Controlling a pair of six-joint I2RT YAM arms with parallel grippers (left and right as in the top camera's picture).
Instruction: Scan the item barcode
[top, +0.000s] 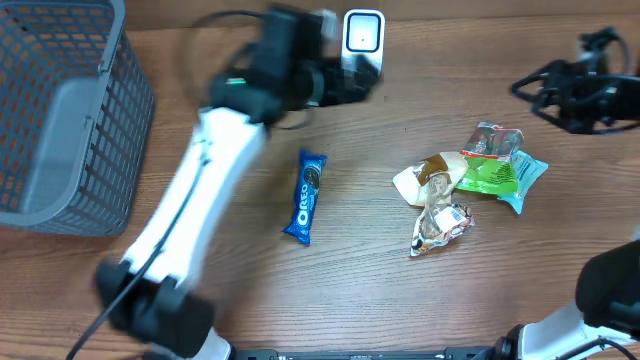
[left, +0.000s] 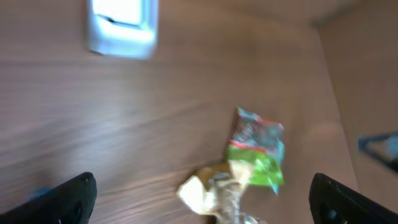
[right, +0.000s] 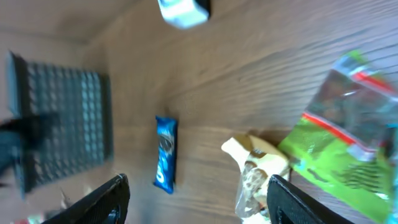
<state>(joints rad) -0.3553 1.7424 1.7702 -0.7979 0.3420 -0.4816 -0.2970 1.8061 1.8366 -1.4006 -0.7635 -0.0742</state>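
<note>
The left arm (top: 215, 170) stretches out long and slanted from its base at the near edge of the table (top: 360, 270), and its wrist ends close beside the white scanner (top: 363, 32) at the far edge. The left gripper (left: 200, 190) is spread wide and carries nothing. In its wrist view the two dark fingers (left: 68, 199) sit at opposite bottom corners, with only bare wood and snack wrappers showing between them. From this hand the scanner stands just ahead and off to one side. The Oreo pack (top: 306, 196) lies flat on the table behind the hand, back toward the arm's base and just beside the white forearm link, touching neither the arm nor the fingers. The overhead view blurs this arm, so the exact tilt of the wrist cannot be told. The right gripper (right: 198, 186) hangs near the far edge, well apart from the other hand. Its fingers are parted and empty. A green bag (top: 500, 165), a cream wrapper (top: 428, 178) and a small packet (top: 440, 225) lie clustered near it, on the side toward its base, and the Oreo pack lies further off beyond them. A grey basket (top: 60, 120) stands on the far side of the left arm, well away from both hands.
</note>
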